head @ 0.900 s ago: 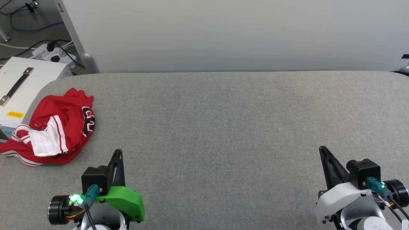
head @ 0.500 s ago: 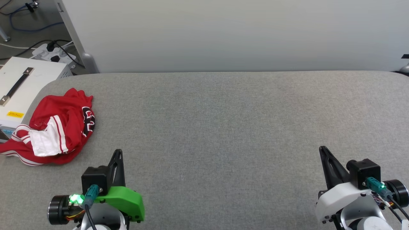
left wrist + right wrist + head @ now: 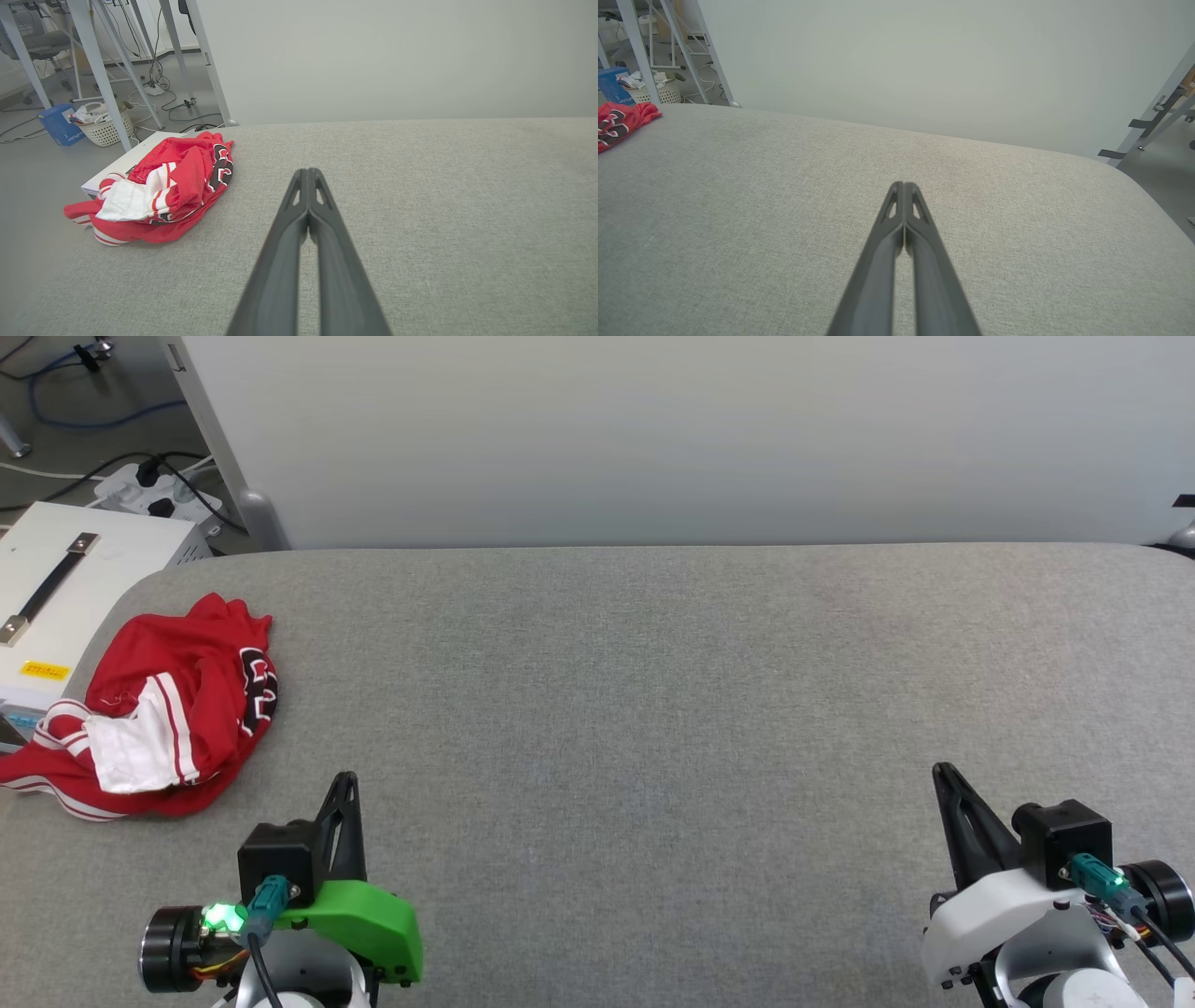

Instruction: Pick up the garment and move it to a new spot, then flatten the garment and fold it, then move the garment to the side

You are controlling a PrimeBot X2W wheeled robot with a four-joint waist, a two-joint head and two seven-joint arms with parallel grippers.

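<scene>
The garment (image 3: 173, 709) lies crumpled at the far left edge of the grey table (image 3: 653, 691), red with a white sleeve and striped trim on top and black lettering at its right side. It also appears in the left wrist view as the garment (image 3: 163, 191) and at the left edge of the right wrist view as the garment (image 3: 619, 123). My left gripper (image 3: 347, 779) sits near the front, right of the heap and apart from it, shut and empty; its tips (image 3: 308, 171) touch. My right gripper (image 3: 941, 770) rests at the front right, shut and empty, its tips (image 3: 903, 185) together.
A white box (image 3: 65, 588) with a dark handle stands beside the table's left edge, just behind the garment. A pale wall panel (image 3: 653, 429) runs along the table's far edge. Cables and a power strip (image 3: 159, 490) lie on the floor at the back left.
</scene>
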